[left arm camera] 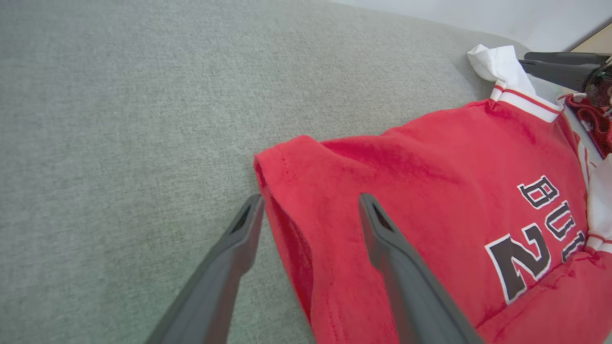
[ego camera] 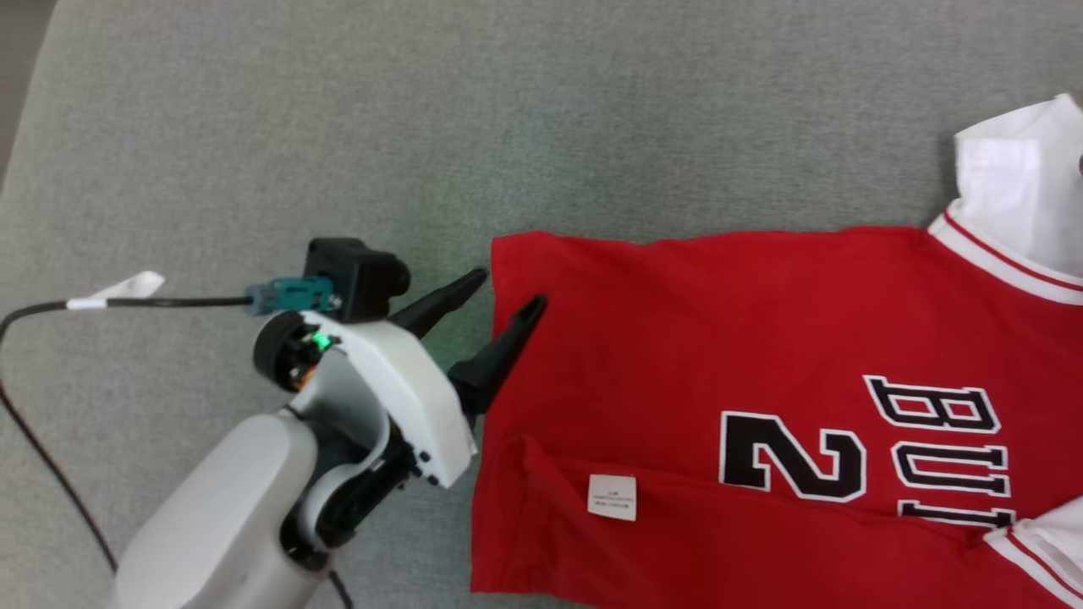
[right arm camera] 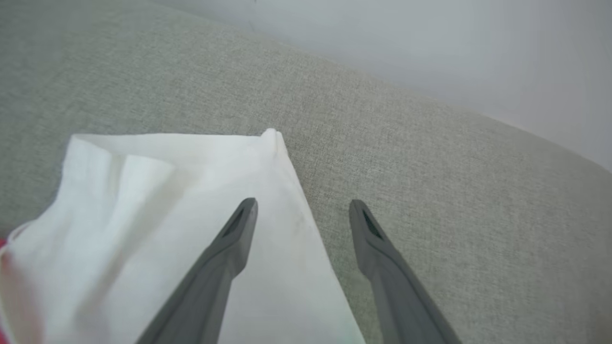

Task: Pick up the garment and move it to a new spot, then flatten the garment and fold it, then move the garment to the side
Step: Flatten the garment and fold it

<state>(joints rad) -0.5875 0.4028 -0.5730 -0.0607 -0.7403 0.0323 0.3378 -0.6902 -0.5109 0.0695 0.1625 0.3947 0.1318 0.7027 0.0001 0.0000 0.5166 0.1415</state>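
The garment [ego camera: 719,338] is a red jersey with white sleeves, black lettering and a white tag, lying flat on the grey cloth surface. My left gripper [ego camera: 508,292] stands open at the jersey's far left corner, one finger over the red cloth, the other beside its edge. In the left wrist view that corner of the garment [left arm camera: 334,191] lies between the spread fingers of the left gripper [left arm camera: 311,205], nothing pinched. My right gripper [right arm camera: 302,205] is open above the edge of the white sleeve [right arm camera: 167,215], holding nothing. The right gripper's fingers [left arm camera: 559,64] also show beyond the collar.
A grey upholstered surface [ego camera: 338,127] spreads under everything, with free room to the left and behind the jersey. A black cable [ego camera: 152,302] with a white label runs to the left wrist camera. A pale wall [right arm camera: 430,48] rises past the surface's far edge.
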